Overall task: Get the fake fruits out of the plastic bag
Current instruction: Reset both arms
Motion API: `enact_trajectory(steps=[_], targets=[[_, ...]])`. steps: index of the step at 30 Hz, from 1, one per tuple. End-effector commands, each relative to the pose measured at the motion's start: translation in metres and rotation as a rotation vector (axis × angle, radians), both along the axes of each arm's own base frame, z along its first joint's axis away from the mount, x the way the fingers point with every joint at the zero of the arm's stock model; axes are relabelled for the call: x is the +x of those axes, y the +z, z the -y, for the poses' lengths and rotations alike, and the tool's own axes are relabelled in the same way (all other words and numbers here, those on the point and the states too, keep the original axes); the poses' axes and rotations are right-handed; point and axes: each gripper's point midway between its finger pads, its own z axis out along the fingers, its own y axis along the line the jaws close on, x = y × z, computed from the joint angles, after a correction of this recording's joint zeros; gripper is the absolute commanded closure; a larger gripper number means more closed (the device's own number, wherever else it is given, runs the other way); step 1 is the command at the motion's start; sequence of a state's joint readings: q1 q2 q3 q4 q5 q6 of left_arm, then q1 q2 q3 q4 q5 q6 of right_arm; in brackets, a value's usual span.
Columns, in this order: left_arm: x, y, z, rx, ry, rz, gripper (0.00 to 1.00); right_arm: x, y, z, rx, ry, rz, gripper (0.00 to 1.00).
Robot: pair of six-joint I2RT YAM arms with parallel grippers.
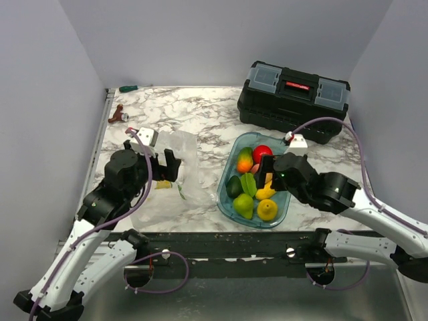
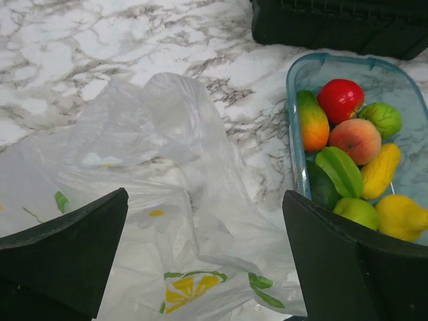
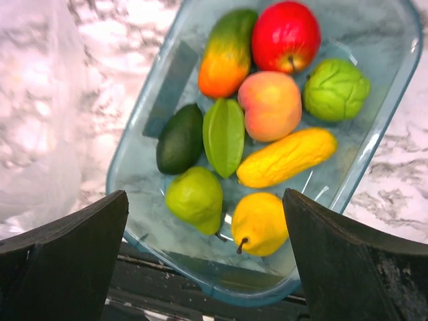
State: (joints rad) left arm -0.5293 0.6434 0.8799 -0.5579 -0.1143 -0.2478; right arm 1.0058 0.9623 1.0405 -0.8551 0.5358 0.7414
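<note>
Status of task: I am judging the removal step to be at or near its close. The fake fruits [image 1: 251, 184] are lying together in the blue-tinted tray [image 3: 167, 73], and none is showing inside the plastic bag [image 2: 154, 127].

Left claw [image 2: 204, 200]: I am hovering it over the near end of the bag, jaws spread wide, holding nothing.

Right claw [image 3: 204, 200]: I am hanging it above the tray, jaws likewise wide and empty.

Bag: it is lying collapsed and rumpled on the marbled table [image 1: 187, 110], just beside the tray's left rim. The film is thin, cloudy-clear and heavily creased. The yellow patches on it are reading as printed lemon slices with green leaves, not as solid fruit.

Tray contents, all glossy moulded plastic:
- red apple [image 3: 286, 35], round, with a dark stem
- peach [image 3: 270, 105], matt blush
- bumpy green fruit [image 3: 336, 89]
- green-to-orange fruit [image 3: 227, 53], oblong
- long yellow fruit [image 3: 286, 158], pebbled skin
- ribbed green fruit [image 3: 224, 136]
- avocado [image 3: 180, 139], dark and smooth
- green pear [image 3: 194, 197]
- yellow pear-shaped fruit [image 3: 259, 223], stemmed

Next move, in my judgement: I am needing to confirm the bag is empty. That is calling for a light pinch on one loose fold and a lift, since film this slack is likely to slide and bunch, and its creases could be hiding a small piece.
</note>
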Motion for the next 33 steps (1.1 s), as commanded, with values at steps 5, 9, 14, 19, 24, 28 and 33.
enact_trajectory(steps=[5,9,14,19,24,28,33], targets=[[-0.029,0.090,-0.025,-0.065,0.031,0.152,0.01,0.010,0.100,0.041,0.129,-0.102,0.278,0.00],[-0.052,0.139,-0.044,-0.135,0.058,0.292,0.01,0.002,0.146,0.055,0.242,-0.079,0.394,0.00],[-0.094,0.200,-0.071,-0.253,0.069,0.530,0.01,-0.013,0.197,0.072,0.405,-0.058,0.514,0.00],[-0.129,0.234,-0.092,-0.343,0.075,0.705,0.01,-0.026,0.229,0.093,0.498,-0.054,0.613,0.00],[-0.146,0.242,-0.105,-0.367,0.094,0.761,0.01,-0.034,0.242,0.112,0.567,-0.087,0.674,0.00],[-0.148,0.239,-0.111,-0.352,0.116,0.762,0.01,-0.037,0.243,0.121,0.588,-0.104,0.696,0.00],[-0.145,0.233,-0.111,-0.343,0.126,0.741,0.01,-0.028,0.225,0.131,0.521,-0.189,0.671,0.00]])
